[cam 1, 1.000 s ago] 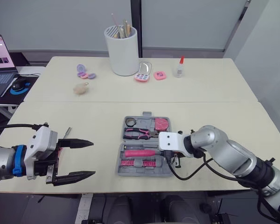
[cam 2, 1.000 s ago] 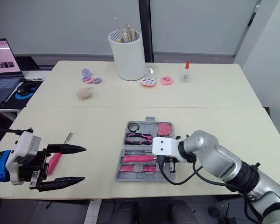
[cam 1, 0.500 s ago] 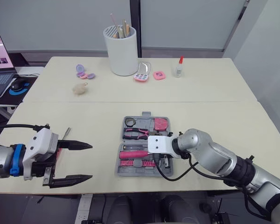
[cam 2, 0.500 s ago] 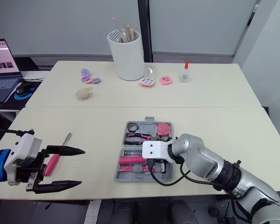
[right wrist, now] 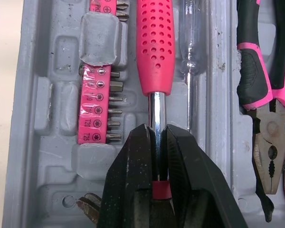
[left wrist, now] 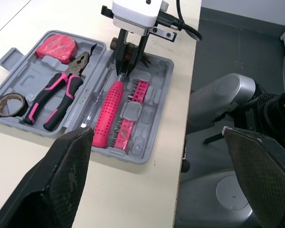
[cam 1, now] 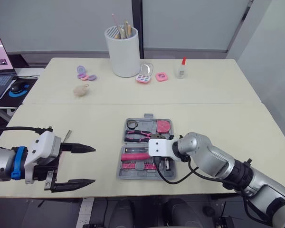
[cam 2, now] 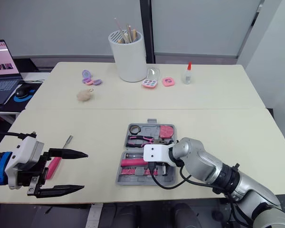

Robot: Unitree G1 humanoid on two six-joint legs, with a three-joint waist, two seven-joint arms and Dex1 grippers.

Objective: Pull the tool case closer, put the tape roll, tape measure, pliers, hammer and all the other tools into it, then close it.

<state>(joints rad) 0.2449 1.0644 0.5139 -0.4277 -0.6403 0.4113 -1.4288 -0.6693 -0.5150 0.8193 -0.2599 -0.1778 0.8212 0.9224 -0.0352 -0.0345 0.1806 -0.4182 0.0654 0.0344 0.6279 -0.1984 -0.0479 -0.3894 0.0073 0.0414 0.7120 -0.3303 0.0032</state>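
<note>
One hammer (in the case) is gripped by the right tool.

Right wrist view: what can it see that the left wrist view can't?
The right wrist view adds a close look at the right end effector shut on the silver shaft of the pink dotted-handle tool, plus tiny markings on the pink strip of screwdriver bits. The left wrist view adds the dark tape roll, the whole pink tape measure, more of the cream table and the open left end effector. Both share the grey plastic tool case, the pink-and-black pliers and the clear-handled screwdriver.
</note>
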